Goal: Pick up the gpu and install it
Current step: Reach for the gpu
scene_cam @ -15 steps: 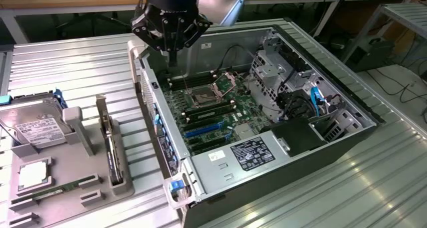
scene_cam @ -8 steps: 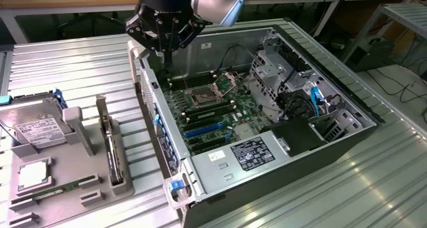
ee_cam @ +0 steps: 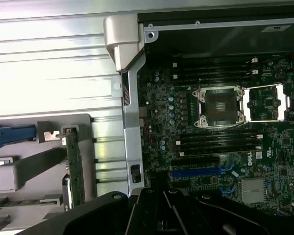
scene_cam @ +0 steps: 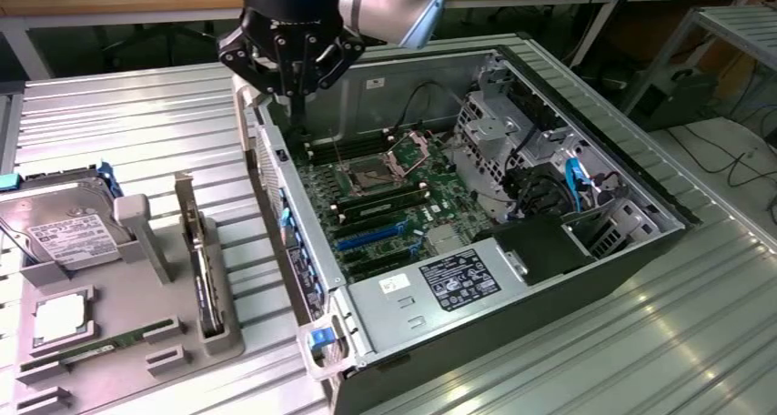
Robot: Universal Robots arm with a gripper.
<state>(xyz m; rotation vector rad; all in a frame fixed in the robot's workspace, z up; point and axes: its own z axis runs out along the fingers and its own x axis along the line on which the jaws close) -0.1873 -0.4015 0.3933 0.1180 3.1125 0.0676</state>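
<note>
1. At the exterior view's left, we see a hard drive [scene_cam: 64, 236] resting in a grey holder [scene_cam: 134, 298].
2. The gpu [scene_cam: 200, 269] stands on edge in that holder, just beside the case.
3. The gripper [scene_cam: 291, 89] hangs over a corner of the open computer case [scene_cam: 377, 92], well apart from the gpu; it is clenched on nothing.
4. The motherboard [scene_cam: 388, 201] lies exposed inside the case.
</note>
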